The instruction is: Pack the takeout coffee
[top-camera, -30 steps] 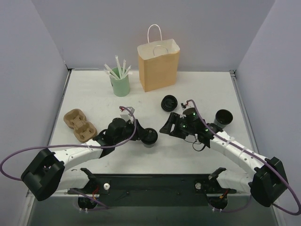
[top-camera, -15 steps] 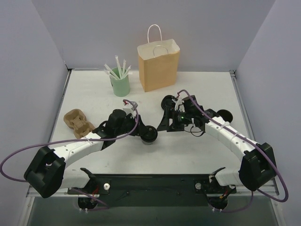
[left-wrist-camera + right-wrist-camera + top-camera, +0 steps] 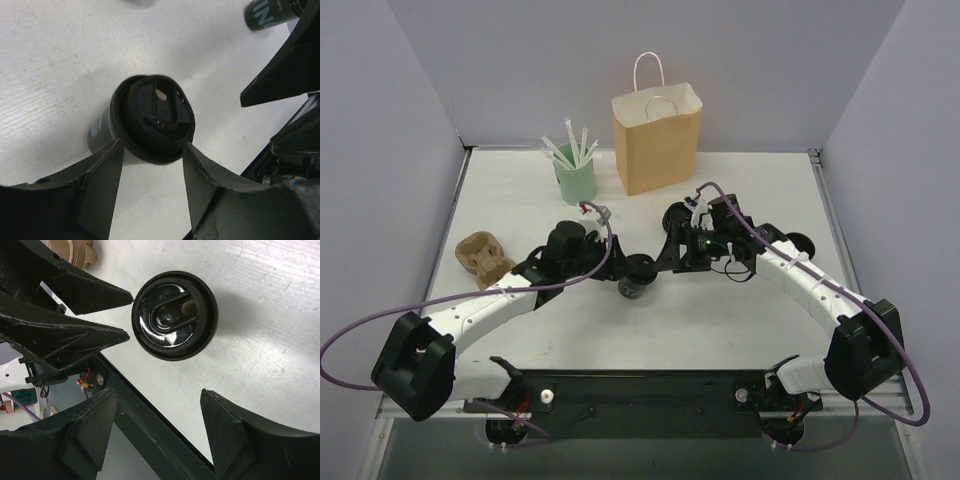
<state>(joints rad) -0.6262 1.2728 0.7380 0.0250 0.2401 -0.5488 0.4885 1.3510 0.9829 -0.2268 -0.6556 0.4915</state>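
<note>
The lidded takeout coffee point(image 3: 155, 120) hangs tilted above the white table point(image 3: 50, 60), the left pincer's point(image 3: 153, 144) fingers flanking its rim.

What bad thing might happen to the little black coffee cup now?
1. Both pincers crowd the coffee cup: the left pincer straddles it and the open right pincer hangs close by, so they might bump and tip it further.
2. The paper bag stands far back, so a loose grip might drop it on the way.

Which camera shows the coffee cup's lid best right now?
Right wrist: it looks straight down on the whole lid. Left wrist shows it slanted, close, just past the left gripper. The top camera shows it tiny.
</note>
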